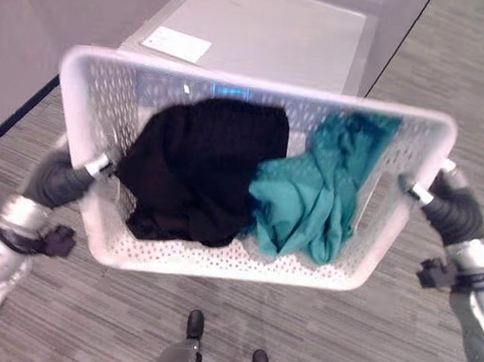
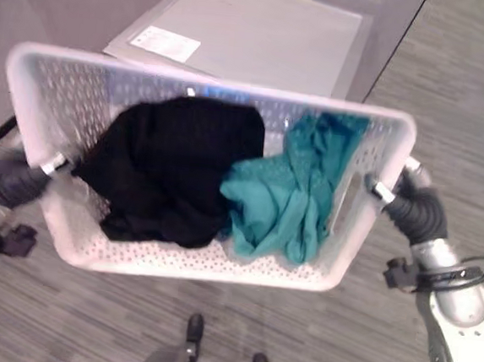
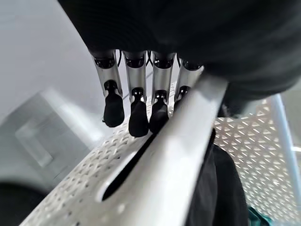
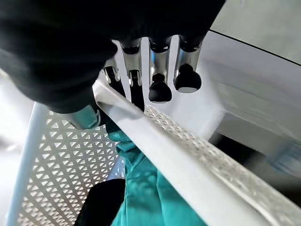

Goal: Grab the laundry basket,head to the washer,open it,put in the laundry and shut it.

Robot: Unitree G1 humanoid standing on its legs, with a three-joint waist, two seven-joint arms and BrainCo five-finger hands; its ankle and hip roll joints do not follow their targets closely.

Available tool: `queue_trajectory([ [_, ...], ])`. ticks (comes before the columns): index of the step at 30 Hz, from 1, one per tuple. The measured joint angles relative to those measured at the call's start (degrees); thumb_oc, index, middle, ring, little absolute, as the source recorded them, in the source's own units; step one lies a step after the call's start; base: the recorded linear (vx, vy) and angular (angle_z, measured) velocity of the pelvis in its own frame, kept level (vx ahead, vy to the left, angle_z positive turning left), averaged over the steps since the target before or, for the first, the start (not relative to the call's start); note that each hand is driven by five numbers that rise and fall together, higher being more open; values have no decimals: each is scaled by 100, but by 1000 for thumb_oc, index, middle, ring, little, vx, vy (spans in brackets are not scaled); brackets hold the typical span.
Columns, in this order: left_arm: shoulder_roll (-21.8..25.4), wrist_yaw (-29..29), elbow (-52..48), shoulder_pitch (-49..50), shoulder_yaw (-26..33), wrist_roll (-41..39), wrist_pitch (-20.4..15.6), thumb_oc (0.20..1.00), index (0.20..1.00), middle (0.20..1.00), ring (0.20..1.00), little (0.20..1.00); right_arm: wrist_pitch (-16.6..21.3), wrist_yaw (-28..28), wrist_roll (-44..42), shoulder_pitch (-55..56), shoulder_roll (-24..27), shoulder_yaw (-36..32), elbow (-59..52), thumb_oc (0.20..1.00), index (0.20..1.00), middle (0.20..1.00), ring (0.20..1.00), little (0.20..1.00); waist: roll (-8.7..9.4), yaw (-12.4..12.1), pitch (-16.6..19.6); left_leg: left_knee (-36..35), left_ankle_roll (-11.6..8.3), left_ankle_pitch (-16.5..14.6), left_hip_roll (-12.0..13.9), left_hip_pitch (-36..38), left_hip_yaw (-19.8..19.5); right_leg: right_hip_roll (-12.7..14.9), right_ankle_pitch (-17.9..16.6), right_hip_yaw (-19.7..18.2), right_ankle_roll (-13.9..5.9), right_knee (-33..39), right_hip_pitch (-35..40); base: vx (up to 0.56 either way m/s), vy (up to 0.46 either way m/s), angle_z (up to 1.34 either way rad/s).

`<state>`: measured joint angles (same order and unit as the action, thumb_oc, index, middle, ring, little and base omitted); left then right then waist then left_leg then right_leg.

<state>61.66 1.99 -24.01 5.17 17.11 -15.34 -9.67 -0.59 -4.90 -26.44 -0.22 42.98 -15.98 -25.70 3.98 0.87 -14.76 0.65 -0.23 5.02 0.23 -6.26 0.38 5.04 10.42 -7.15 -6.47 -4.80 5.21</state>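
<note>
The left hand (image 1: pixel 64 178) grips one end rim of the white laundry basket (image 1: pixel 234 269), fingers (image 3: pixel 139 117) curled over the edge. The right hand (image 1: pixel 447 207) clamps the opposite end rim the same way. Inside the basket, a black garment (image 1: pixel 196 169) lies beside a teal garment (image 1: pixel 317 196), touching. The washer (image 1: pixel 264 30) stands just beyond the basket.

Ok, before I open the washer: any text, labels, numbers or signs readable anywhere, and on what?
None can be read.
White label on top of the washer: print too small and blurred to read.
Blue lit display on the washer, seen through the laundry basket wall: blurred, unreadable.
Black garment and teal garment: no print seen.
</note>
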Motion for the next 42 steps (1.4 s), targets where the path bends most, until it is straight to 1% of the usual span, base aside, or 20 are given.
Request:
queue_trajectory([
  [4,1083,128,1017,-1894,-1309,-404,176,200,200,200,200,200,63,362,-264,-1498,904,909,1234,200,200,200,200,200,-60,4,53,256,12,-42,-23,-250,-92,-1,-6,99,4,-108,-160,-4,68,9],
  [6,1084,175,1373,-2529,-1969,-479,163,200,200,200,200,200,169,496,-328,-1779,938,1205,1573,200,200,200,200,200,-90,0,68,331,29,-56,-67,-300,-94,28,-14,110,-6,-168,-215,37,212,7],
  [8,1147,185,2481,-4627,-4128,-725,353,200,200,200,200,200,16,683,-436,-2619,1427,2201,2517,200,200,200,200,200,-183,-35,94,526,122,-183,-148,-357,-117,66,7,182,-31,-459,-287,67,216,2],
  [9,1004,164,3147,-5971,-5434,-897,503,200,200,200,200,200,-165,708,-446,-2982,1612,2547,2956,200,200,200,200,200,-262,-118,117,529,116,-124,-161,-374,-115,107,115,291,-142,-957,-544,21,136,-8],
  [13,185,186,4289,-7319,-6498,-1191,677,200,200,200,200,200,-383,851,-459,-3754,1635,3239,3669,200,200,200,200,200,-373,-48,47,793,447,-363,-259,-311,-27,210,53,377,-284,-2947,-1557,105,128,-18],
  [15,-106,171,5070,-7679,-6868,-1354,764,200,200,200,200,200,-467,854,-466,-4833,1509,4224,4502,200,200,200,200,200,-421,-140,-58,585,563,-413,-224,82,252,694,363,1540,-341,-2787,-1732,248,42,-71],
  [20,-456,134,6258,-8272,-6825,-1565,757,200,200,200,200,200,-499,892,-458,-6458,850,4940,5729,200,200,200,200,200,-405,-121,-68,412,486,-520,-120,241,394,479,-385,2359,-311,-635,-2057,358,-75,-26],
  [23,-836,134,6556,-8434,-6687,-1564,833,200,200,200,200,200,-511,938,-450,-6599,859,4982,6014,200,200,200,200,200,-380,-124,-50,615,121,-749,-79,350,90,354,-916,2357,202,-669,-1794,288,-196,58],
  [24,-896,137,6525,-8382,-6641,-1565,807,200,200,200,200,200,-505,941,-459,-6568,859,4985,6106,200,200,200,200,200,-358,-66,-30,1057,-171,-865,44,346,-100,159,-1024,2396,478,-703,-1595,182,-264,109],
  [25,-1128,138,6668,-8364,-6474,-1563,840,200,200,200,200,200,-489,936,-469,-6579,915,5005,6173,200,200,200,200,200,-330,12,-49,2308,-409,-1018,141,-240,-88,100,-884,2547,708,-825,-1492,201,-282,103],
  [26,-1236,157,6692,-8300,-6487,-1569,921,200,200,200,200,200,-502,938,-466,-6619,928,5027,6239,200,200,200,200,200,-293,-45,-33,3458,-405,-958,256,-749,28,30,-958,2596,955,-895,-1429,202,-260,39],
  [27,-1251,165,6692,-8153,-6491,-1577,925,200,200,200,200,200,-459,981,-464,-6616,846,5025,6297,200,200,200,200,200,-321,-196,-16,4008,-561,-820,394,-917,-69,-130,-610,2553,942,-1192,-1453,249,-216,-13],
  [29,-1264,169,6724,-7992,-6486,-1579,949,200,200,200,200,200,-456,983,-460,-6570,820,5133,6261,200,200,200,200,200,-188,-366,-22,5073,-483,-304,804,-1367,-113,-378,-371,2520,1250,-1331,-1154,191,-39,-14],
  [30,-1260,167,6728,-7985,-6494,-1579,988,200,200,200,200,200,-482,983,-459,-6575,810,5151,6254,200,200,200,200,200,-98,-380,0,4928,-302,-430,895,-1380,-12,-434,-410,2577,1287,-1216,-1063,284,165,24],
  [32,-1179,162,6585,-7998,-6520,-1578,995,200,200,200,200,200,-464,1026,-411,-6528,811,5056,6241,200,200,200,200,200,44,-379,39,3247,-407,-805,599,-1265,-183,-529,-461,2564,1308,-869,-908,225,123,10],
  [33,-1157,162,6507,-8011,-6499,-1577,985,200,200,200,200,200,-440,1071,-343,-6442,808,4830,6159,200,200,200,200,200,97,-495,52,1356,-554,-659,394,-932,-405,-591,-591,2458,1283,-623,-857,142,56,-18],
  [34,-1146,160,6529,-8033,-6501,-1576,998,200,200,200,200,200,-425,1091,-295,-6447,801,4823,6149,200,200,200,200,200,83,-487,43,942,-586,-557,316,-946,-449,-680,-597,2435,1287,-513,-763,237,110,-31],
  [38,-1114,162,6595,-7925,-6558,-1560,1094,200,200,200,200,200,-478,1108,-183,-6105,453,4646,6070,200,200,200,200,200,105,-503,16,780,-277,-142,158,-571,-430,-1045,-540,2333,1212,-237,24,206,108,-49],
  [40,-1078,164,6603,-7980,-6555,-1554,1095,200,200,200,200,200,-461,1107,-75,-6116,443,4640,6079,200,200,200,200,200,97,-493,51,981,-324,-103,134,-558,-454,-1071,-493,2331,1217,-93,111,126,83,-53],
  [42,-1095,158,6609,-8028,-6575,-1552,1105,200,200,200,200,200,-447,1118,-48,-6197,450,4643,6131,200,200,200,200,200,-6,-381,91,838,-194,294,182,-393,-459,-1122,-428,2279,1111,-107,108,111,94,-23],
])
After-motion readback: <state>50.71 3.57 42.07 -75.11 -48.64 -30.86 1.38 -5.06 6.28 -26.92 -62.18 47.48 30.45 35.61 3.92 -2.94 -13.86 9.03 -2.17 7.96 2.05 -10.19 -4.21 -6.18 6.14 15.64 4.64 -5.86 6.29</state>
